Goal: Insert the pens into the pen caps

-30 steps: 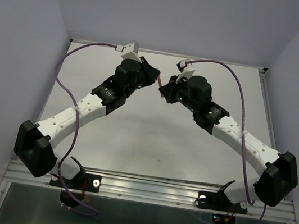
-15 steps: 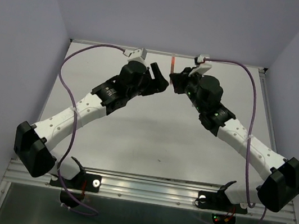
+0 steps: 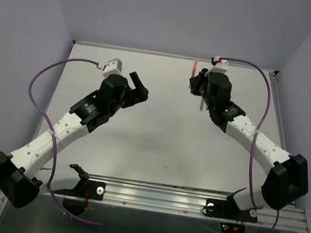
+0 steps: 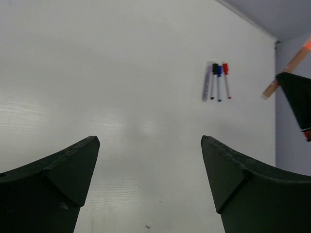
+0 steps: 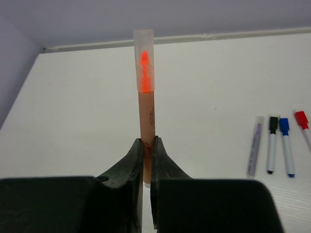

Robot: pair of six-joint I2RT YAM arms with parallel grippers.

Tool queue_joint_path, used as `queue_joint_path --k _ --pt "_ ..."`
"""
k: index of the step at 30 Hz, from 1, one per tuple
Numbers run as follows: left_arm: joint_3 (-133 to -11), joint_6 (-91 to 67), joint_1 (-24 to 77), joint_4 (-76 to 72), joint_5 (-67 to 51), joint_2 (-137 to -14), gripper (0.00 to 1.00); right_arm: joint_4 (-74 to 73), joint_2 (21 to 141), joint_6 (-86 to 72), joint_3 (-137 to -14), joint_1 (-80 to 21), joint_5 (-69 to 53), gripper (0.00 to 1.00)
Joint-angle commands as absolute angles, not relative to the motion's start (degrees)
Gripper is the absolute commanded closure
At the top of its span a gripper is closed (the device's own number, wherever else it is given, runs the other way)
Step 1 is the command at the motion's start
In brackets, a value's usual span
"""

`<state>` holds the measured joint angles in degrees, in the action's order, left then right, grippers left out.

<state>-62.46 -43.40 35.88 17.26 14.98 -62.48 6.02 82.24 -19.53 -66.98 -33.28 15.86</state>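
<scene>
The left gripper [image 4: 149, 141] hangs wide apart and empty above the white tabletop [image 4: 97, 73]. The right gripper [image 5: 146, 145] pinches an orange plastic stick pen [image 5: 146, 116] upright, with a frosted translucent cap [image 5: 144, 43] on its top. Beyond, a slim grey pen [image 5: 253, 145] lies beside three white-barrelled capped pens [image 5: 287, 155].

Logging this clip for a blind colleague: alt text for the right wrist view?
The right gripper clamps an orange pen upright, its translucent cap on. Four more pens lie side by side on the white table at right.
</scene>
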Motion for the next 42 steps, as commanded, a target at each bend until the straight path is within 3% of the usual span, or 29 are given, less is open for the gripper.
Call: queue_joint_path --k 1,15,19,25,33,37,39,41,42 --pt "-57.1 -44.0 32.6 22.3 17.1 -62.6 0.01 0.4 86.3 -23.8 -68.6 -29.0 14.9 0.99" --pt "-52.8 -46.5 29.4 20.8 12.5 -64.0 0.01 -4.9 109.3 -21.8 -76.8 -24.9 15.7 0.99" --pt "-52.2 -47.0 29.3 19.8 10.7 -64.7 0.01 -5.6 112.8 -21.7 -79.2 -24.3 17.0 0.90" --pt "-52.4 -47.0 29.0 19.7 9.7 -65.7 0.01 -8.2 116.2 -22.4 -81.4 -24.3 20.7 0.90" --pt "-53.2 -46.6 29.0 20.4 9.9 -65.6 0.01 -10.4 117.4 -22.8 -82.7 -23.7 23.2 0.71" --pt "-53.4 -46.3 29.0 20.7 10.5 -64.8 0.01 -11.5 117.2 -23.1 -82.6 -23.7 23.9 0.70" --pt "-53.7 -46.1 29.0 20.9 10.5 -64.3 0.01 -11.9 116.5 -23.1 -82.7 -23.7 23.8 0.61" --pt "-53.7 -46.0 29.0 21.1 10.6 -63.7 0.01 -12.0 115.7 -23.3 -82.4 -23.7 23.6 0.59" --pt "-53.7 -45.9 29.0 21.1 10.7 -63.5 0.01 -12.1 115.0 -23.3 -82.4 -23.7 23.2 0.51"
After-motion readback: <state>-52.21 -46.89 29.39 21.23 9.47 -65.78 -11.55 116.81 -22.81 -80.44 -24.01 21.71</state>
